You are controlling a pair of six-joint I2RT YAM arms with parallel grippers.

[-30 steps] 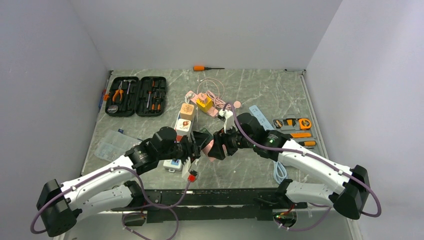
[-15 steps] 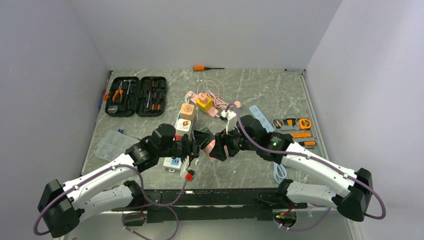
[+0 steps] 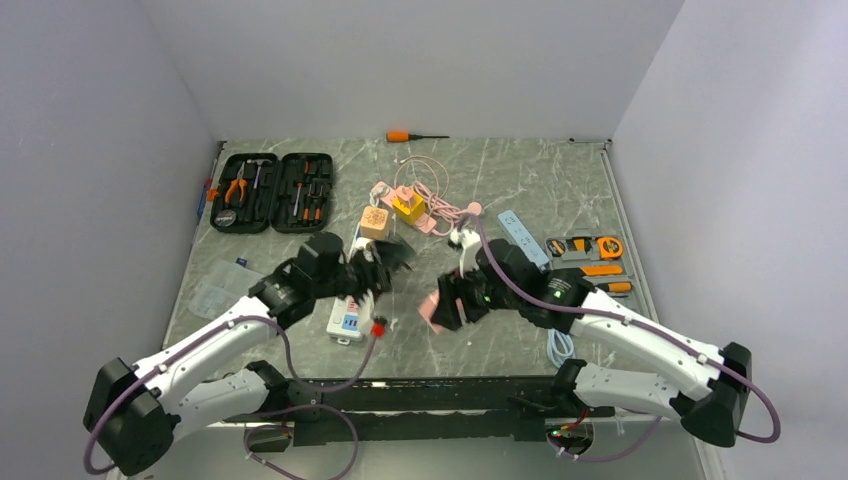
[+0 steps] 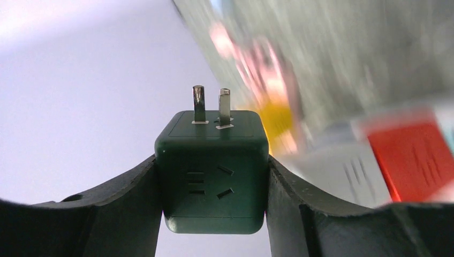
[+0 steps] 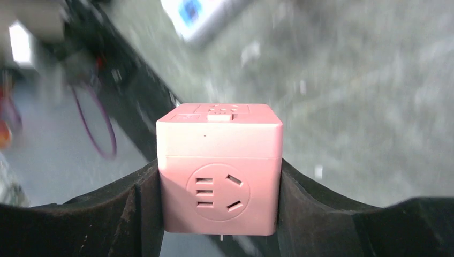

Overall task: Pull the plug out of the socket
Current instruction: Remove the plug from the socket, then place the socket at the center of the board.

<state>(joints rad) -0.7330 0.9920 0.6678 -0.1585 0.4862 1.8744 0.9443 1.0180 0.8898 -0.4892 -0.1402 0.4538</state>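
plug (image 4: 211, 171) now apart from socket (image 5: 219, 168), each clamped between fingers (image 4: 128, 209).

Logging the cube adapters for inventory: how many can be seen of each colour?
dark green cube: 1
pink cube: 1
yellow cube: 1
tan cube: 1
white cube: 1
Total: 5 in view
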